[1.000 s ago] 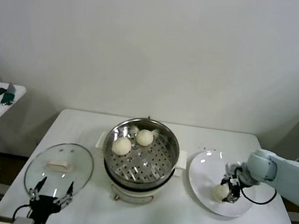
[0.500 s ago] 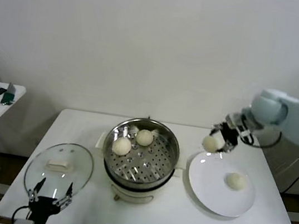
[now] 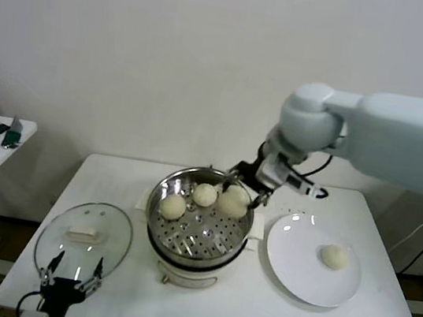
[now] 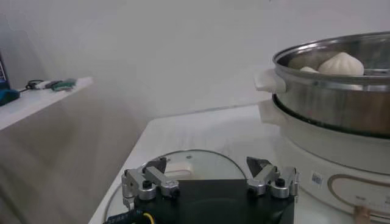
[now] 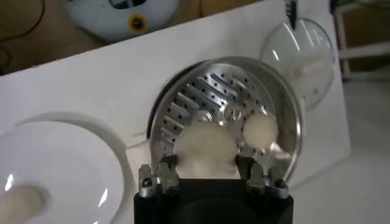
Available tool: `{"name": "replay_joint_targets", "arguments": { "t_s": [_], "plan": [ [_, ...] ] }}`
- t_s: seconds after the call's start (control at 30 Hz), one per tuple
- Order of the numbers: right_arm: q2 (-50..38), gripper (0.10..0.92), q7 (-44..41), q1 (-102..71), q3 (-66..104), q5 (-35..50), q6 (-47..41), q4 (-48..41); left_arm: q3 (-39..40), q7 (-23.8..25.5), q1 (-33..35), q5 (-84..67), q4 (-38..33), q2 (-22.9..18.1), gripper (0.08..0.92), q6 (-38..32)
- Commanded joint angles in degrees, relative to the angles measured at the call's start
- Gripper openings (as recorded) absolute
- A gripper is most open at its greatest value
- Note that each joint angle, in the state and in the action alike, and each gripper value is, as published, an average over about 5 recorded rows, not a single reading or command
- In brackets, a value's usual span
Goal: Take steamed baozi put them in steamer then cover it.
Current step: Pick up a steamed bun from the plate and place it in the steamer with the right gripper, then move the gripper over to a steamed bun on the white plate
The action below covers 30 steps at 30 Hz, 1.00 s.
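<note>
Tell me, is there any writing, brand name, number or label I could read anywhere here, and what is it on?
No text here can be read.
The steamer: its cream base carries a small square sticker and an oval outline, both too small and blurred to read.
The glass lid, white plate and baozi: no markings visible.

— Where does everything sit on the counter (image 3: 253,308)?
— The steamer (image 3: 199,219) is in the middle, with the lid (image 3: 84,237) to its left and the plate (image 3: 313,259) to its right.
— And the buns?
— Two baozi (image 3: 188,200) lie in the steamer's rear left, a third (image 3: 233,202) is above its right rim, and a fourth (image 3: 332,256) is on the plate.
</note>
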Motion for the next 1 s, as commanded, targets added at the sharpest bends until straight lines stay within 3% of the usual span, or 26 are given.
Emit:
{"name": "replay_joint_targets", "arguments": {
  "t_s": [0.03,0.53,0.67,0.8,1.0],
  "plan": [
    [10.2,0.662,2.7,-12.9,1.7,-14.7,2.7,-3.7,-0.2,-0.3,0.2,-0.2,0.1,-0.3,0.823,-0.2],
    [16.1,0.670,3.5,-20.4,2.9,-16.3,1.1,-11.0,-0.3,-0.4,0.1,-0.4,0.5,-0.5,0.823,-0.4],
    [15.8,0.724,2.7,-19.7,3.2,-15.8,1.8,-11.7,-0.3,-0.4,0.0,-0.5,0.5,-0.4,0.823,-0.4],
    [14.0,0.803,1.8,-17.3,4.2,-12.4,3.2,-11.9,-0.2,-0.4,-0.1,-0.5,0.5,-0.4,0.823,-0.4],
    [5.7,0.822,-5.3,-5.3,2.8,0.8,3.0,-13.9,0.0,-0.3,-0.3,-0.5,0.8,-0.4,0.823,-0.4]
  ]
}}
